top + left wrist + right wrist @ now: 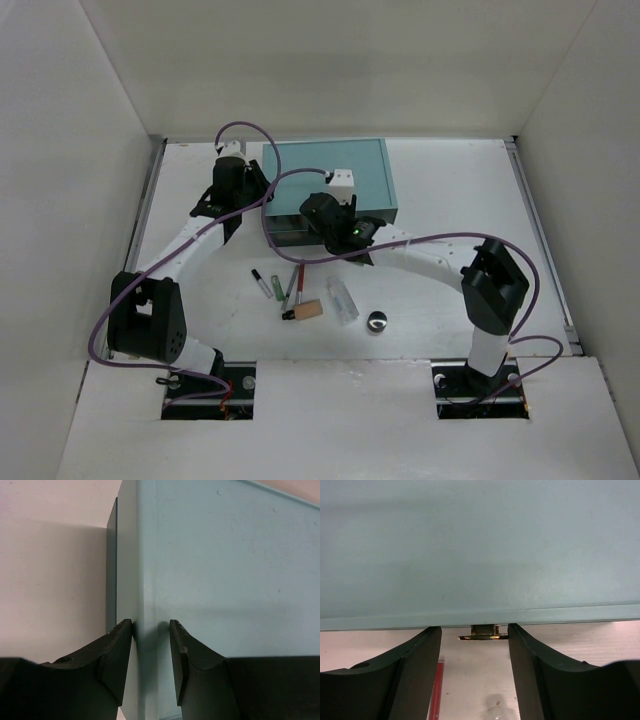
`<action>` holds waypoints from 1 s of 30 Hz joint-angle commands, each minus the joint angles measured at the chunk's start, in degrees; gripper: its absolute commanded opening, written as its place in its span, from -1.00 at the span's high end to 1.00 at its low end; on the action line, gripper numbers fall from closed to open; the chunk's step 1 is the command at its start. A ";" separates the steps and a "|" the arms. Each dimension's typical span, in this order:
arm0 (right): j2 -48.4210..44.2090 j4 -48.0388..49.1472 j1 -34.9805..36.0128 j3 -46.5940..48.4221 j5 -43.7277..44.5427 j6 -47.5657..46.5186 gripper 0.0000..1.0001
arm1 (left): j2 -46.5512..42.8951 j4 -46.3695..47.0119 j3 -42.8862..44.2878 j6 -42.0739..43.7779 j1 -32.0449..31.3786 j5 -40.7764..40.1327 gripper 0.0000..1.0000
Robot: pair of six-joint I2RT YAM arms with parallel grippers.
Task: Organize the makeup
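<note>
Step in hand: by my reading, getting the drawer of the teal drawer box open so the makeup has somewhere to go.
Right gripper: open and holding nothing. Its jaws stand either side of the small brass knob on the box front. The right finger is against the knob's plate and there is a gap on the left.
Left gripper: narrow, set across the box's left edge. It looks clamped there as a brace.
Makeup: loose on the table between box and arm bases. It includes a black-and-white tube, green stick, red pencil, beige block and black round pot. None is stowed.
Doing it well: centre the knob between the fingers before pinching. Grip the knob itself, not the plate's rim. Pull straight and level toward the near edge while the left holds the box from sliding.
Watch: the pencils lie just before the drawer front, so a long pull may nudge them.
</note>
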 commanded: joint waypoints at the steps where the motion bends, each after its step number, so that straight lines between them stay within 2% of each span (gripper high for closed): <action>1: 0.79 4.21 -1.70 1.04 1.24 1.30 -0.20 | 0.92 -4.08 -0.40 1.02 -1.23 1.54 0.64; 4: 1.31 3.77 -2.41 1.74 1.24 1.38 -0.09 | 0.92 -4.08 -0.40 1.02 -1.23 1.54 0.64; 11: 2.28 3.07 -3.20 0.95 0.71 3.05 -0.18 | 0.92 -4.08 -0.05 1.02 -1.40 1.54 0.64; 15: 2.28 3.50 -3.55 0.86 1.15 3.76 -0.10 | 1.18 -4.08 0.04 1.02 -1.49 1.54 0.65; 22: 0.79 3.95 -3.55 -0.01 2.64 3.41 0.53 | 1.36 -3.99 0.04 1.02 -1.49 1.36 0.66; 24: -0.44 3.95 -3.55 -1.59 2.91 3.67 0.62 | 1.44 -3.90 -0.05 1.02 -1.58 1.27 0.66; 30: -7.11 3.60 -0.22 -11.34 2.38 5.07 0.70 | 2.24 -4.08 0.56 1.02 -2.19 0.39 0.66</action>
